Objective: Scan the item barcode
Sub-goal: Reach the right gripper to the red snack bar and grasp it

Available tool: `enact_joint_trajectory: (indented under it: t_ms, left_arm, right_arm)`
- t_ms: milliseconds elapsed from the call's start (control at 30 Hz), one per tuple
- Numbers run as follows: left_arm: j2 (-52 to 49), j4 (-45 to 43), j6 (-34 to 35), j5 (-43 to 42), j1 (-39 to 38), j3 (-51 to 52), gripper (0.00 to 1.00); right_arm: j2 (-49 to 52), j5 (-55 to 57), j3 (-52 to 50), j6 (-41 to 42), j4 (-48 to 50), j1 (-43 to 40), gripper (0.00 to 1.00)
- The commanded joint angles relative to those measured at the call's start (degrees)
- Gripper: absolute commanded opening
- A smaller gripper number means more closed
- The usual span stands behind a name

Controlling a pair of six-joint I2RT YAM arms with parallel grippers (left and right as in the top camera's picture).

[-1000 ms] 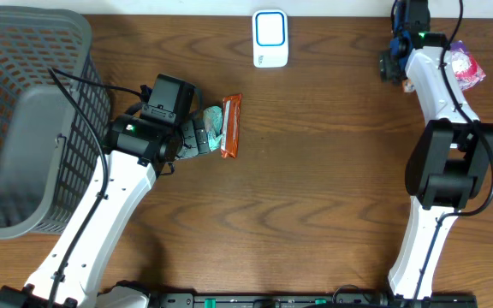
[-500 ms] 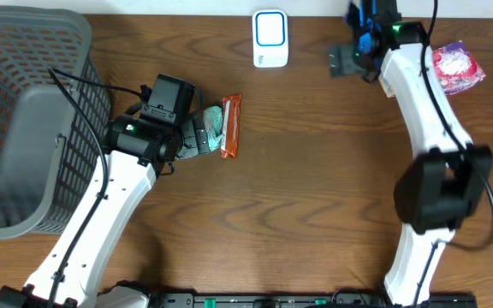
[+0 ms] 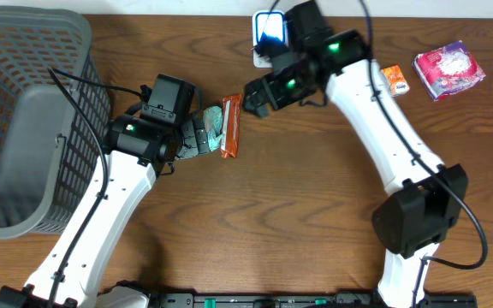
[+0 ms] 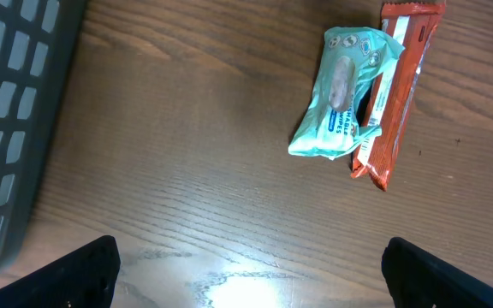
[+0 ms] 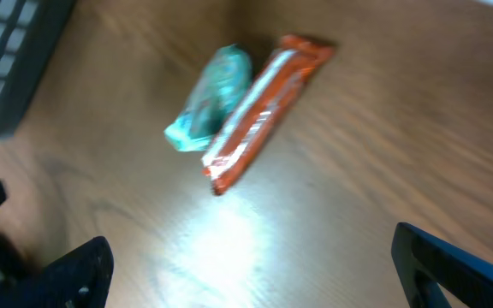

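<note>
Looking down from overhead, a dark mesh basket (image 3: 68, 51) fills the far left corner of the table (image 3: 315, 214). It is empty. A white and blue scanner (image 3: 268, 34) lies at the far edge near the middle, partly covered by the right arm. An orange-red bar (image 3: 231, 127) and a teal packet (image 3: 215, 127) lie touching side by side, left of centre and towards the far edge. The left gripper (image 3: 197, 137) sits just left of the pair with its fingers spread wide and nothing between them. The right gripper (image 3: 258, 96) hangs just right of the bar's far end, also wide open and empty. Near the far right corner lie a small orange packet (image 3: 394, 79) and a pink packet (image 3: 448, 68), a little apart. In the left wrist view, the teal packet (image 4: 342, 92) leans against the orange-red bar (image 4: 396, 90) on bare wood. The left gripper (image 4: 246, 269) shows only two dark tips far apart at the bottom, well short of both items, and the basket (image 4: 11, 103) wall runs along the left side. In the blurred right wrist view, the bar (image 5: 264, 111) and teal packet (image 5: 208, 107) lie ahead of the right gripper (image 5: 264, 265). Its fingers stand wide and bare, and a corner of the basket (image 5: 7, 51) shows at upper left.
</note>
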State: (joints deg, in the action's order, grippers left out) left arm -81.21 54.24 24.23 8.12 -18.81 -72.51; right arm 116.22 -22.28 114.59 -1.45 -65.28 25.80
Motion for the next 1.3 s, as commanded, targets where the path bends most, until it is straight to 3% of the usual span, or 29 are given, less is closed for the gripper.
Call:
enact_joint_trajectory:
  t_ms: [0, 233, 667, 800, 900, 1267]
  left_arm:
    - [0.0, 0.4, 0.7, 0.9, 0.1, -0.6, 0.98]
    - [0.0, 0.4, 0.8, 0.9, 0.1, -0.6, 0.98]
    - [0.0, 0.4, 0.7, 0.9, 0.1, -0.6, 0.98]
    - [0.0, 0.4, 0.7, 0.9, 0.1, -0.6, 0.98]
    - [0.0, 0.4, 0.7, 0.9, 0.1, -0.6, 0.98]
    - [0.0, 0.4, 0.7, 0.9, 0.1, -0.6, 0.98]
  right_arm:
    - [0.0, -1.0, -0.1, 0.8, 0.5, 3.1, 0.99]
    - [4.9, 6.8, -0.1, 12.2, -0.3, 7.9, 0.99]
    - [8.5, 5.7, -0.1, 12.5, 0.4, 13.3, 0.99]
    - [8.5, 10.5, -0.1, 13.2, 0.5, 12.9, 0.99]
    - [8.5, 18.0, -0.1, 18.8, 0.8, 11.5, 0.99]
    - [9.5, 11.9, -0.1, 23.0, 5.7, 5.5, 0.99]
